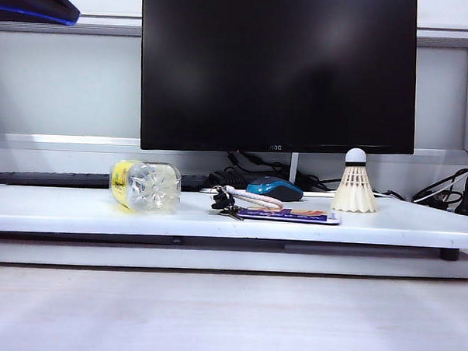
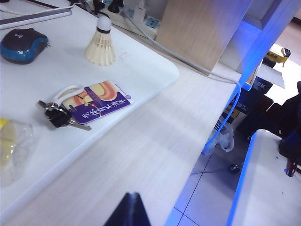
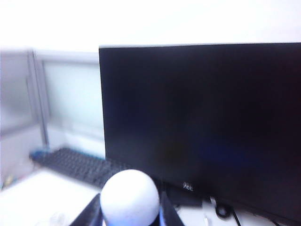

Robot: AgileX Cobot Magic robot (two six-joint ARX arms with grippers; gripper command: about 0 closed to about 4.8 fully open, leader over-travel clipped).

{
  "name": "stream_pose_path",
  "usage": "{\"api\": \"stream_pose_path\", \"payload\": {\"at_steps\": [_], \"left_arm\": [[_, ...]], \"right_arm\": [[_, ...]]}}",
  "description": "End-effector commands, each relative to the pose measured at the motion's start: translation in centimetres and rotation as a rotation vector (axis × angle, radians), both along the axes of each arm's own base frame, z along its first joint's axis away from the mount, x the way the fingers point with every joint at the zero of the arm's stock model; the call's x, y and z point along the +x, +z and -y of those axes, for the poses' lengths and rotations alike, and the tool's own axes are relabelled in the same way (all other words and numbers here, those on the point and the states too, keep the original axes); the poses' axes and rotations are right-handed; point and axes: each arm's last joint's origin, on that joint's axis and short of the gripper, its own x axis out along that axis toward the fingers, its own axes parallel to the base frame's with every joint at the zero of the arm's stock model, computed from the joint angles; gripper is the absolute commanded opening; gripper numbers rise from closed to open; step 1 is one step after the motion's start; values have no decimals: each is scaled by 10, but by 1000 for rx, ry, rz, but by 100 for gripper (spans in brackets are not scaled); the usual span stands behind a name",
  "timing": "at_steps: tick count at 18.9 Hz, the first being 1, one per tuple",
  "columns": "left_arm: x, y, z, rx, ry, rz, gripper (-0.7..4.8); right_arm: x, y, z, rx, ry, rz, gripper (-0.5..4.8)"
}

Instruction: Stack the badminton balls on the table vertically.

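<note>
Claws: the left claw (image 2: 128, 211) shows only a dark tip, and is shut on nothing; the right claw (image 3: 130, 207) pinches a white feather shuttlecock (image 3: 130, 197) by its rounded cork tip.
Ahead of the left claw, on the long white tabletop (image 2: 141, 70), lie a clear ribbed plastic bottle (image 1: 146, 186), a white braided cord with keys (image 2: 60, 106) touching a purple card (image 2: 101, 101), then an upright second white shuttlecock (image 1: 355, 183); a black monitor (image 3: 207, 122) fills the right claw's view.

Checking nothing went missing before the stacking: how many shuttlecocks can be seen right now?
2. One shuttlecock stands upright, cork up, on the white board's right side. The other's cork tip sits between the right gripper's fingers, its skirt hidden.
</note>
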Motion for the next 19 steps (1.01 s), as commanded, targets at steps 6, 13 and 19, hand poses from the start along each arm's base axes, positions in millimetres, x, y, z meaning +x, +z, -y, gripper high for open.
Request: {"api": "stream_pose_path", "payload": {"at_steps": [6, 13, 19], "left_arm": [[0, -3, 0, -5, -10, -6, -6], [0, -4, 0, 5, 11, -3, -6], [1, -4, 0, 16, 32, 1, -5]], "right_arm": [[42, -50, -4, 62, -11, 30, 147], [93, -96, -11, 129, 20, -51, 147], [119, -138, -14, 126, 20, -120, 143]]}}
